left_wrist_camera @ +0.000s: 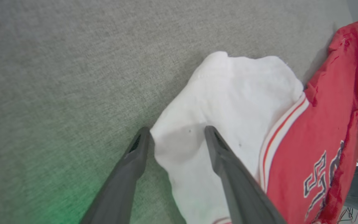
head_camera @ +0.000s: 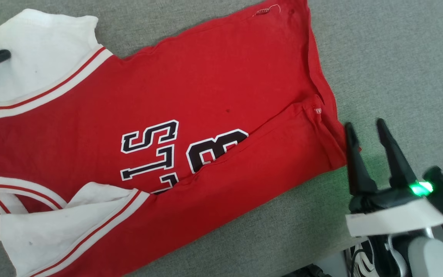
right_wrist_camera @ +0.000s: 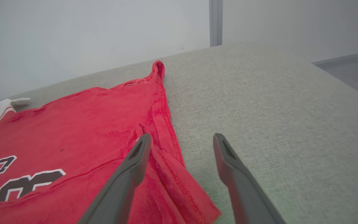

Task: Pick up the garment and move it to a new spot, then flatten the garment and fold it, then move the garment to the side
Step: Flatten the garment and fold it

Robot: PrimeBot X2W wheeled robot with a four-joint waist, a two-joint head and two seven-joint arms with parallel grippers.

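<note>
The garment (head_camera: pixel 206 96) lay spread on the tabletop (head_camera: pixel 398 57), its near side folded over its middle. The left end effector (left_wrist_camera: pixel 176 130) straddled its left edge, the right end effector (head_camera: pixel 364 124) its right edge.

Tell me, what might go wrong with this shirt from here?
The open left hand straddles just the white sleeve's edge, so a pinch could slip off. The open right hand sits by the shirt's hem corner, where a flap already lies folded crookedly over the lettering; tugging there may bunch it further.
</note>
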